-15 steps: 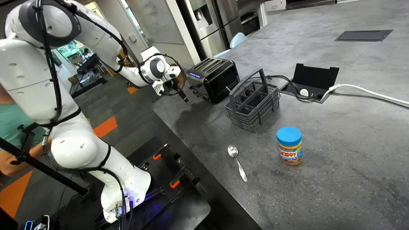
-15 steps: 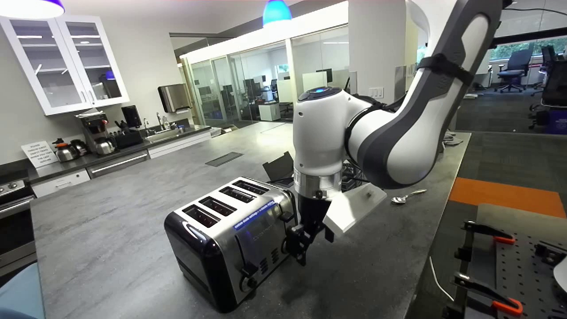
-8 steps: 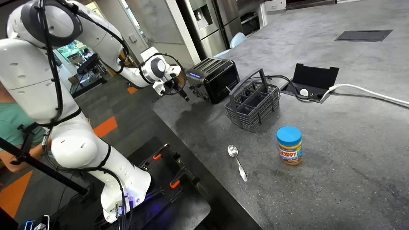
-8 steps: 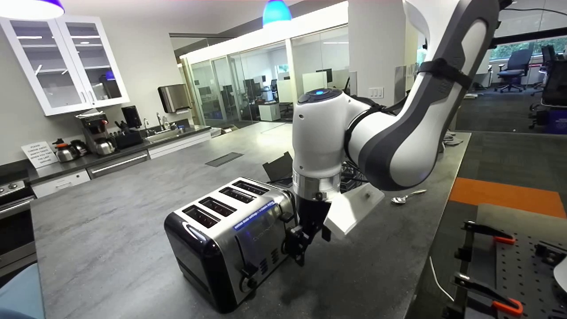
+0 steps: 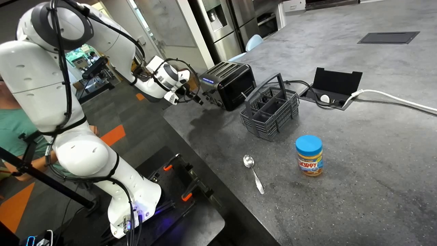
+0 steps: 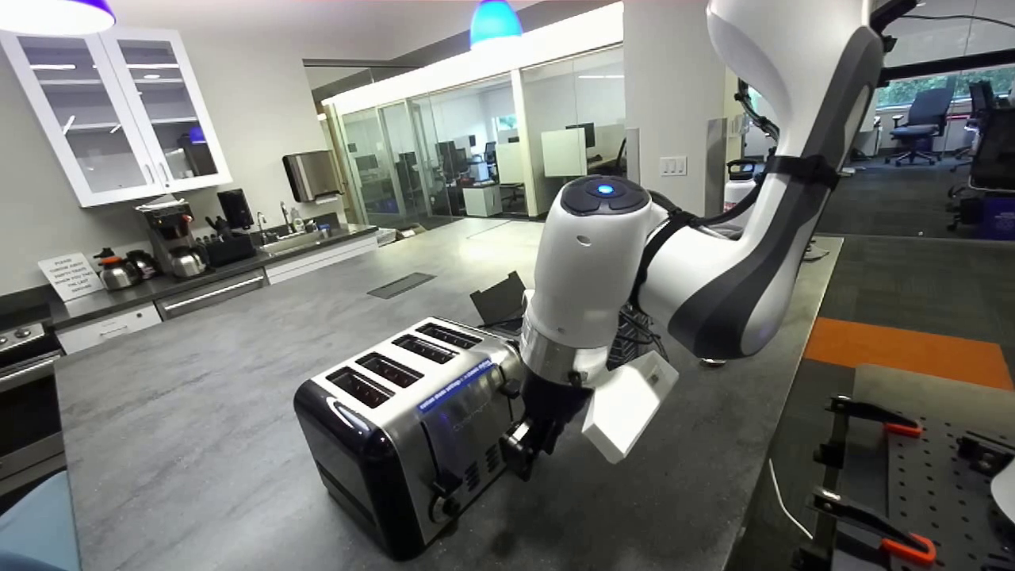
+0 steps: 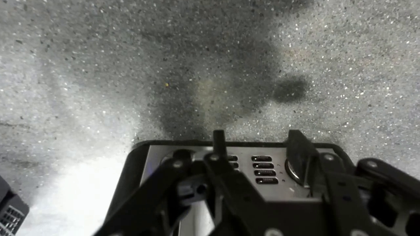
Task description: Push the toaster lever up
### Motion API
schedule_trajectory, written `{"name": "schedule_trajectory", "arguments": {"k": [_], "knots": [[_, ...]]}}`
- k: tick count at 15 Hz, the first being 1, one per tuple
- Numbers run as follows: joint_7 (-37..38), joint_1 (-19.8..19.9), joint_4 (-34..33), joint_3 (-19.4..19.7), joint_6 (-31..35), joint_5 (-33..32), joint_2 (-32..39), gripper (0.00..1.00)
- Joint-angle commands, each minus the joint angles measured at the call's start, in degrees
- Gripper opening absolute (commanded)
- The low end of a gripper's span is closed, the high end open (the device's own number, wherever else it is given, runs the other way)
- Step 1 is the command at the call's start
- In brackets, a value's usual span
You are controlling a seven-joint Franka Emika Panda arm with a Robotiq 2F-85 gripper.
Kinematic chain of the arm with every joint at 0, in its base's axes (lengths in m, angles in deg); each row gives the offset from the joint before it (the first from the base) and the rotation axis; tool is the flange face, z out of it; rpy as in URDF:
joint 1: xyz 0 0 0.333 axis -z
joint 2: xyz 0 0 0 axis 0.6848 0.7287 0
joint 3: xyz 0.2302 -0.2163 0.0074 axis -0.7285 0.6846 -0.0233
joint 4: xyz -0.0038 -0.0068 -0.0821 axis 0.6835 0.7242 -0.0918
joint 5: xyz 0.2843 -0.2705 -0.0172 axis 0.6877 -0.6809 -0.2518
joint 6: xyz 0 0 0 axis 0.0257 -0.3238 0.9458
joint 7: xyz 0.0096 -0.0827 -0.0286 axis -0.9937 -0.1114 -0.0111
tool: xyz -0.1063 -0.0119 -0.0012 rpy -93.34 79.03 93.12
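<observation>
The toaster (image 6: 408,436), one lever (image 6: 448,481) low, is sited near the surface (image 5: 358,153) edge, with open room behind. The claw (image 7: 258,138), spread and empty, is held beside it. A jar (image 5: 309,155) is labelled SKIPPY.

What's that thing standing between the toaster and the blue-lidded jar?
A dark grey basket, divided inside, stands between the toaster and the jar; this shows in an exterior view.
</observation>
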Motion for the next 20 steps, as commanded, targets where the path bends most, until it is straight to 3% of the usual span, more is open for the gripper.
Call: {"name": "schedule_trajectory", "arguments": {"k": [1,3,5,13,14,20], "knots": [[10.31,-5.01,-4.14,5.03,0.08,-10.28,2.61,0.21],[15.84,-7.33,-6.15,6.96,-0.88,-15.70,4.17,0.06],[20.62,-9.29,-8.02,8.43,-2.13,-20.32,5.96,0.00],[37.01,-14.46,-12.74,11.75,-5.10,-34.23,11.20,0.00],[32.52,-12.50,-10.80,10.37,-3.07,-30.95,10.38,0.01],[34.58,-13.57,-12.77,11.18,-3.27,-33.60,11.77,0.00]]}}
